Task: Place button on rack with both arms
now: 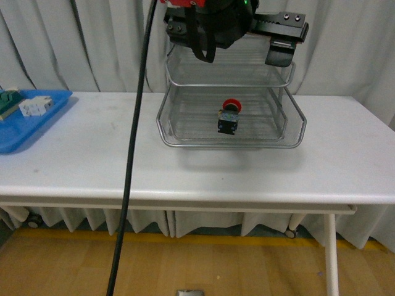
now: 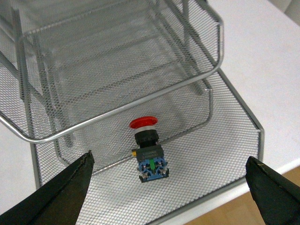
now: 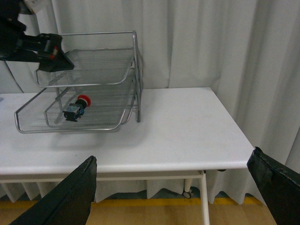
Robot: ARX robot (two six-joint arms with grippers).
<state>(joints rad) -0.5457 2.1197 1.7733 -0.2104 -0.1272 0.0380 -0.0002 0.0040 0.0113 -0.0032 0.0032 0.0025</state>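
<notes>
Small push-button with a round red mushroom cap and a dark body (image 1: pixel 229 117) (image 2: pixel 147 150) (image 3: pixel 76 108): you'll find it lying on its side on the mesh floor of the lowest tier of the silver wire-mesh tiered rack (image 1: pixel 295 134) (image 2: pixel 216 56) (image 3: pixel 136 70). It sits near the middle of that tier, cap toward the rack's back, blue terminal end toward its open front. Nothing touches it but the mesh. The tier above overhangs it.

Off the rack's left side, well apart from it, note a flat blue plastic tray (image 1: pixel 37 126) holding a green-and-cream block (image 1: pixel 7 102) and a white block (image 1: pixel 34 106). A black cable (image 1: pixel 133 154) hangs down in front of the rack's left front corner, close to the front camera.

Your left gripper (image 2: pixel 168 160) hangs above the rack's front edge, looking down into the lowest tier. Its fingers (image 2: pixel 65 192) are spread wide and hold nothing. The arm's dark body covers the rack's upper tiers in the front view.

Your right gripper (image 3: pixel 172 157) is well off the rack's right side, facing the curtains behind the table. Its fingers (image 3: pixel 276 187) are also wide apart and empty.

The rack stands on a white table (image 1: pixel 345 160) (image 3: pixel 187 126), pale curtains (image 1: pixel 345 49) behind it, wooden floor (image 1: pixel 234 265) below.
</notes>
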